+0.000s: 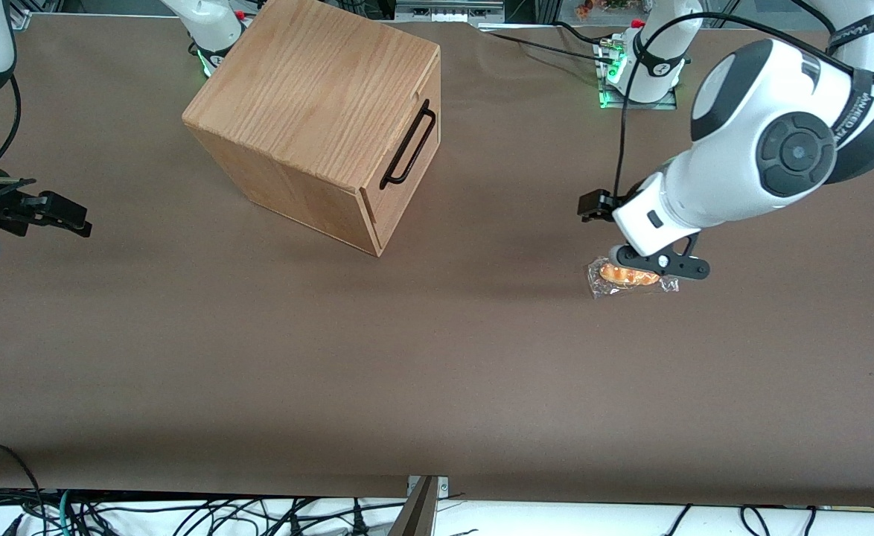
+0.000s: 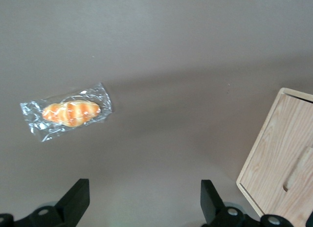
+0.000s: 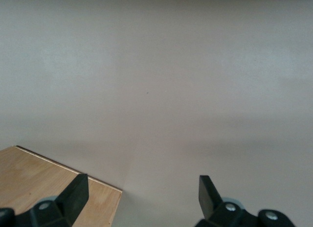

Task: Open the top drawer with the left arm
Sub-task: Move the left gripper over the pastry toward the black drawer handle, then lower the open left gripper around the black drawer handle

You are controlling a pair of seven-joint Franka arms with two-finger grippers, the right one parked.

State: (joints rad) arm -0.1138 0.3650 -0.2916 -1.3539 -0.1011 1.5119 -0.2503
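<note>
The top drawer (image 1: 416,112) sits shut in the oak box (image 1: 310,97), its flat front panel flush with the casing. A long thin black bar handle (image 1: 409,145) runs across that panel. My left arm's gripper (image 1: 660,262) hangs high over the table toward the working arm's end, well apart from the drawer front and a little nearer the front camera. In the left wrist view the gripper (image 2: 145,202) is open, with only bare brown table between its black fingertips (image 2: 78,195). An edge of the oak box (image 2: 279,163) shows in that view too.
A small orange bread roll in clear wrap (image 1: 630,277) lies on the table directly under the gripper; the wrist view shows the roll (image 2: 71,113) ahead of the fingers. The brown table (image 1: 437,357) stretches between the gripper and the drawer front.
</note>
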